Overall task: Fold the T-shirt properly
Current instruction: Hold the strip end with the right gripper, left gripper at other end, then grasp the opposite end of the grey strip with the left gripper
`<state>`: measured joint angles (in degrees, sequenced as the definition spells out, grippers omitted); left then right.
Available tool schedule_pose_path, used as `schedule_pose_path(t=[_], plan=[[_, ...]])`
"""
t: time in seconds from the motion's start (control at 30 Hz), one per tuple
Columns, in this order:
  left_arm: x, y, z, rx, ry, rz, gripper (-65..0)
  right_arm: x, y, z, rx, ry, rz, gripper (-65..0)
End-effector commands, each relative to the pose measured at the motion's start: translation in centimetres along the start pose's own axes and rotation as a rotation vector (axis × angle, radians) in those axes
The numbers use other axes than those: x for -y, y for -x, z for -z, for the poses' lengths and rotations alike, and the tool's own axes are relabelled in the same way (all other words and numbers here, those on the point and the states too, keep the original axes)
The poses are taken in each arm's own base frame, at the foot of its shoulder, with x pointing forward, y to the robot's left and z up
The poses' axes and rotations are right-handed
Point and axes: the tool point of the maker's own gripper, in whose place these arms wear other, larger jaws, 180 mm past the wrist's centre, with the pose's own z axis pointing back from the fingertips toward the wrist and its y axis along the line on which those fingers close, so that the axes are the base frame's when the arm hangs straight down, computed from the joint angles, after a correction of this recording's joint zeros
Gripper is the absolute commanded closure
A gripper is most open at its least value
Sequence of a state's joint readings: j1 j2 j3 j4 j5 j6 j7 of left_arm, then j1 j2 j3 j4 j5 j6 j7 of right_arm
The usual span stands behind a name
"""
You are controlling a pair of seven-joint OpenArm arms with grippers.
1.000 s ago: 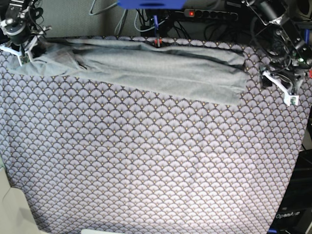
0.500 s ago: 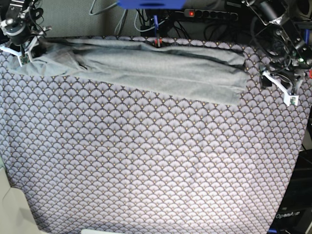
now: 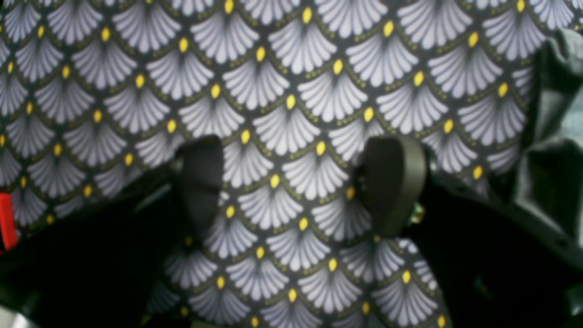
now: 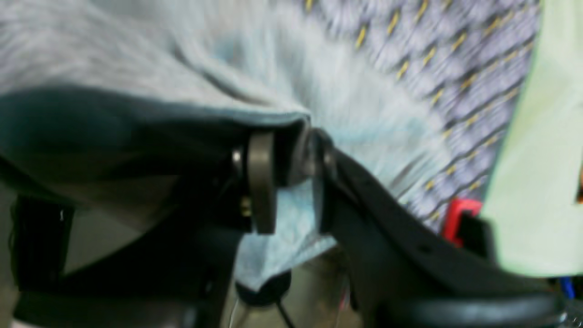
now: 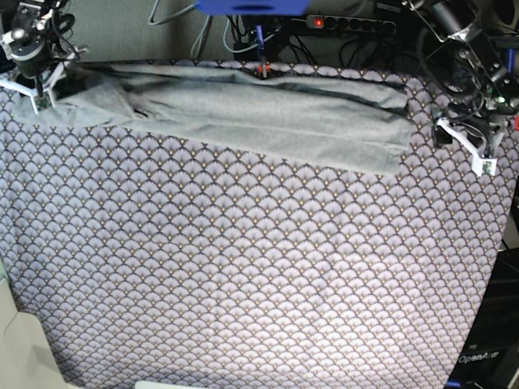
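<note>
The grey T-shirt (image 5: 243,113) lies folded into a long band along the far edge of the scallop-patterned cloth (image 5: 259,267). My right gripper (image 5: 32,85) is at the band's left end, at the far left corner. The right wrist view shows that gripper (image 4: 294,182) with narrow jaws and T-shirt (image 4: 136,54) fabric pinched between them. My left gripper (image 5: 474,146) hovers just past the band's right end. From the left wrist camera the left gripper (image 3: 296,182) stands wide open over bare patterned cloth (image 3: 291,68), with the T-shirt (image 3: 565,114) at the right edge.
Behind the table run a power strip (image 5: 349,24), cables and a blue part (image 5: 251,6). A small red clip (image 5: 261,71) sits at the far edge. The cloth hangs over the table's edges on the right and at the near left.
The right gripper has lifted slightly up and back. The T-shirt's left corner still lies spread on the cloth. The left arm has not moved.
</note>
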<state>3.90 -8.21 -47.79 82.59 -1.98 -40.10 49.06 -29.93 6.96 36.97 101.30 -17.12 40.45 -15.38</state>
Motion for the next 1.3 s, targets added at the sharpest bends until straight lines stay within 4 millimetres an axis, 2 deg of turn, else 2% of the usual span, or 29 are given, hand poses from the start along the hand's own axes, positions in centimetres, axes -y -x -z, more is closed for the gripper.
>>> schedule_pose_path(t=[0.0,0.17,0.4,0.57,0.67,0.83,1.03,1.13,1.27], plan=[[-0.6,-1.7,-0.4,0.051,-0.013,0.008,-47.9,1.2,-1.3,-0.7,0.039,0.036,-0.018,-14.7],[-0.6,-1.7,-0.5,0.051,-0.013,0.009,-47.9,2.2,-2.6,-1.5,0.066,0.074,-0.04,-14.7],[-0.4,-1.5,-0.4,0.048,-0.009,0.004,-47.9,2.0,-1.2,-2.6,0.029,0.071,-0.061,-14.8],[-0.3,-1.7,-0.4,0.053,-0.007,0.003,-47.9,2.1,-1.0,-2.7,0.024,0.071,-0.061,-14.9],[-0.3,-1.7,-0.4,0.054,-0.007,0.004,-48.0,2.1,-0.9,-2.7,0.02,0.072,-0.061,-20.0],[-0.3,-1.7,-0.4,0.054,-0.007,0.004,-48.0,3.9,-0.3,-3.3,0.009,0.123,-0.04,-33.5],[-0.4,-2.1,-0.7,0.063,-0.013,0.011,-48.0,4.8,0.2,-3.6,-0.003,0.152,-0.032,-35.2],[1.4,-3.4,-0.8,0.092,0.018,0.056,-48.0,5.4,0.5,-3.9,-0.007,0.169,-0.023,-35.2],[3.7,-4.6,-1.7,0.139,0.066,0.108,-48.0,6.6,-0.1,-4.3,0.035,0.198,0.032,-35.4]])
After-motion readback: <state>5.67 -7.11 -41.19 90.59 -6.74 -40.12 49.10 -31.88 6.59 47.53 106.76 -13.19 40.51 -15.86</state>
